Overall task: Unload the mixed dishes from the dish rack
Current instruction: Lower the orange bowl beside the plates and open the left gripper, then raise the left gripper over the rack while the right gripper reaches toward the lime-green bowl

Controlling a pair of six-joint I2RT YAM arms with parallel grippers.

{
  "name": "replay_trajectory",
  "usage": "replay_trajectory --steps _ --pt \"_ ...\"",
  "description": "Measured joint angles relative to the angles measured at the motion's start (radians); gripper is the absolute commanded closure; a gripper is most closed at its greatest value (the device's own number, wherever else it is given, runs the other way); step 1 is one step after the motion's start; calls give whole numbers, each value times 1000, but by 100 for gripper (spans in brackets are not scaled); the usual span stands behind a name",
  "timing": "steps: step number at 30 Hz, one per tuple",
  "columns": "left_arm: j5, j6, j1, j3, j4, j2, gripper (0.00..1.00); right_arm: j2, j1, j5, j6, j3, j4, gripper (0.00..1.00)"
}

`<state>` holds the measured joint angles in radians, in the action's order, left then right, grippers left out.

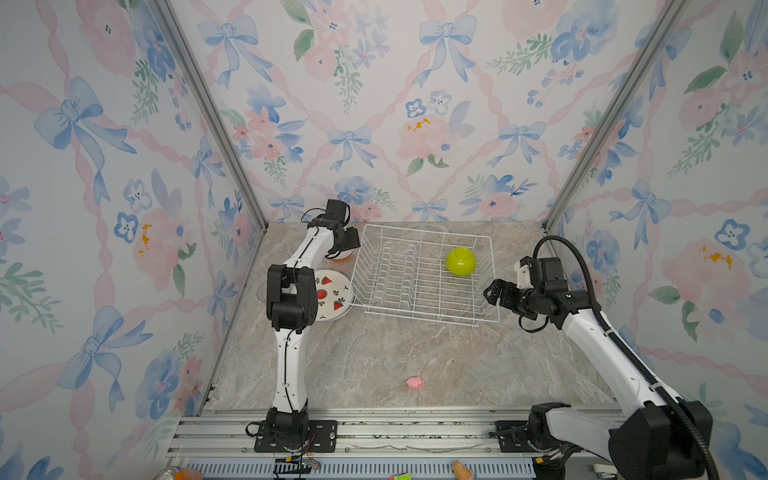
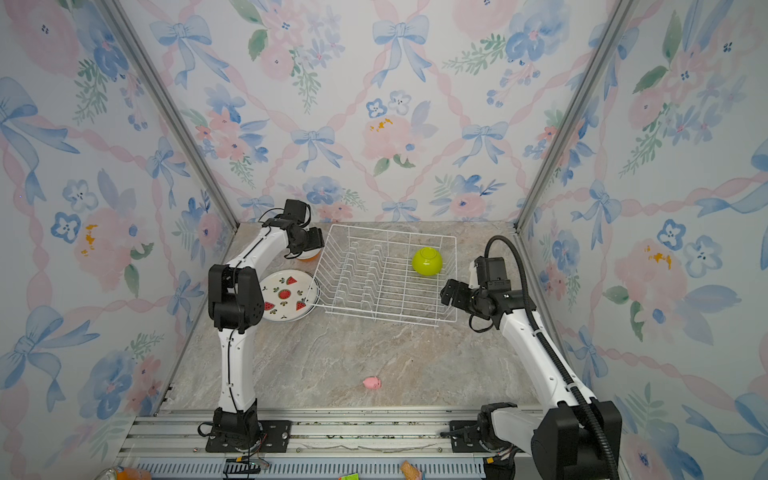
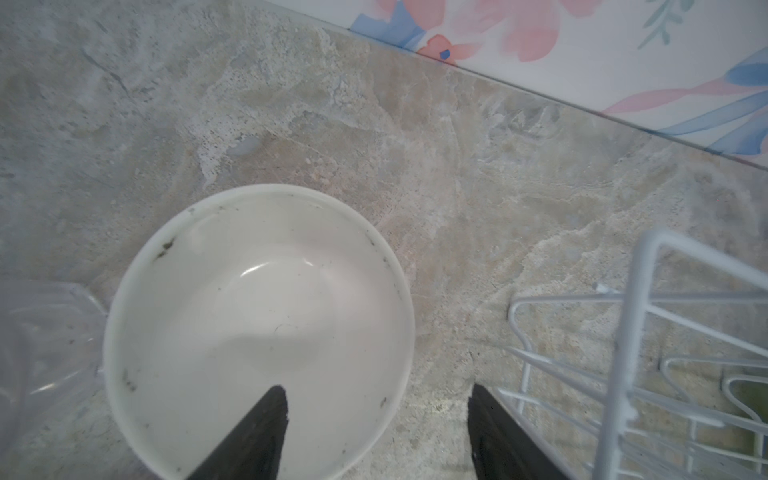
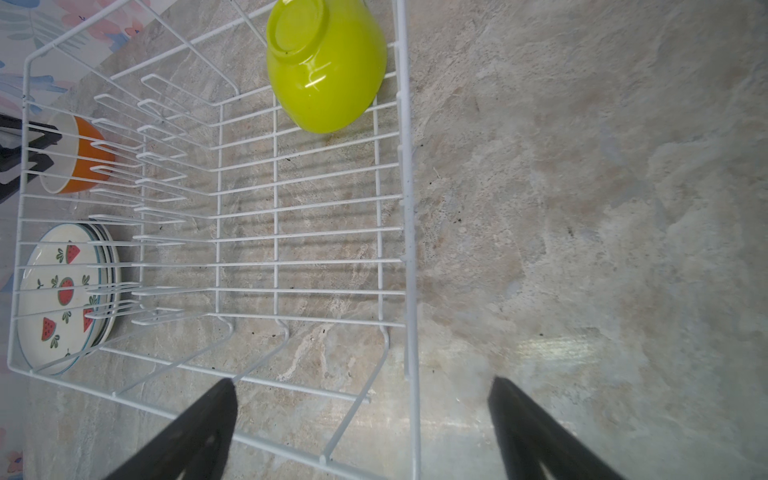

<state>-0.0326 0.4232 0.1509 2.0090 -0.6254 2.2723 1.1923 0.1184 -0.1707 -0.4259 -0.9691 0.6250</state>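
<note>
rack [image 1: 419, 291]: sitting at the back
upturned bowl [image 1: 460, 261]: lying inside it, far right
plates [image 1: 334, 295]: lying just left of it
upright bowl [image 3: 257, 328]: standing behind plates
toy [image 1: 414, 382]: lying well in front

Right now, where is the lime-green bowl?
In both top views the lime-green bowl sits bottom up inside the dish rack, near its far right corner.

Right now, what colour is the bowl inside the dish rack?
The bowl is lime green, clearest in the right wrist view.
</note>
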Motion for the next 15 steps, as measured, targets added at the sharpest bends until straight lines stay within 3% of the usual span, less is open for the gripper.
replay_trajectory --steps 6,15 --pt "-10 3 4 -82 2 -105 4 21 -21 8 9 -23 0 3" --pt "-9 -12 11 -239 2 -249 2 143 -101 7 26 -87 -34 3"
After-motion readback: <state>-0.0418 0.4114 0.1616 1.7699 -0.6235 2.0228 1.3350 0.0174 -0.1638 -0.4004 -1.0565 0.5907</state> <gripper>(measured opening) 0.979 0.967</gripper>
